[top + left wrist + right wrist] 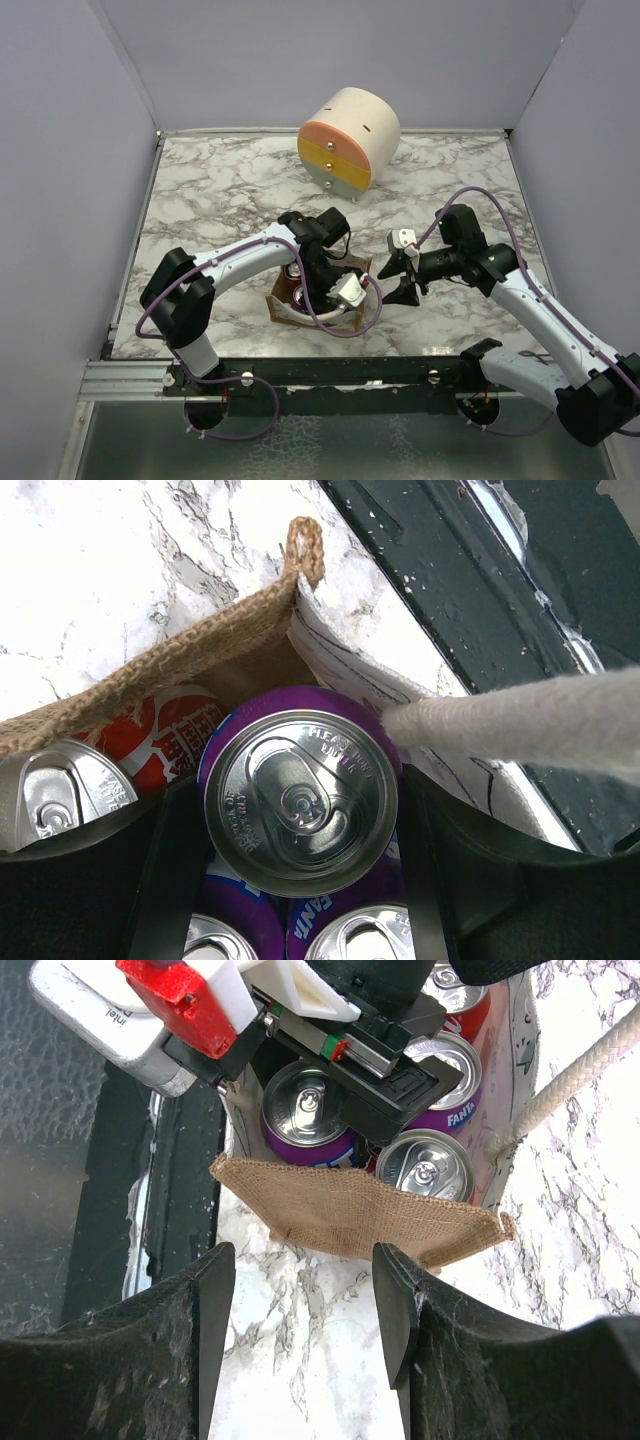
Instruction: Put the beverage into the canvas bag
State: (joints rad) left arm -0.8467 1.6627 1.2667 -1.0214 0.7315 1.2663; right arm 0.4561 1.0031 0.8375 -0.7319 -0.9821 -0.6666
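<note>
The tan canvas bag (283, 306) stands near the table's front edge, with several soda cans upright inside. My left gripper (322, 285) is down inside the bag's mouth. In the left wrist view it (300, 880) is shut on a purple soda can (300, 800), whose top sits higher than the cans around it. A red can (170, 735) and the burlap rim (200, 645) are beside it. The whitish rope handle (520, 720) crosses on the right. My right gripper (400, 288) is open and empty just right of the bag, facing its burlap side (350, 1215).
A round cream, orange and yellow drawer cabinet (348, 140) stands at the back centre. The black mounting rail (330, 372) runs along the table's near edge, just in front of the bag. Grey walls enclose the marble table (220, 190).
</note>
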